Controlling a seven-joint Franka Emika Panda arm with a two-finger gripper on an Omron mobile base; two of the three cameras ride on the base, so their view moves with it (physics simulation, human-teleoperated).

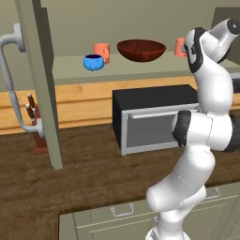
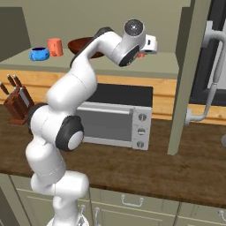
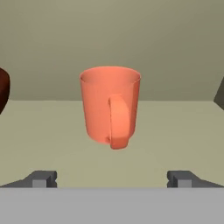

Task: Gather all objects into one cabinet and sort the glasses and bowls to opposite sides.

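In the hand view a salmon-orange mug stands upright on the pale shelf, its handle turned toward me. My gripper is open, its fingertips spread wide to either side, short of the mug and not touching it. In the left base view the shelf of the cabinet holds the small blue bowl, an orange tumbler just behind it, the wide dark brown bowl and, at the right, the mug, partly hidden by my arm. The hand reaches over the shelf's right part.
The cabinet's flat doors stand open, one at the left with a curved grey handle, one at the right. Below the shelf, a toaster oven and a knife block stand on the wooden counter.
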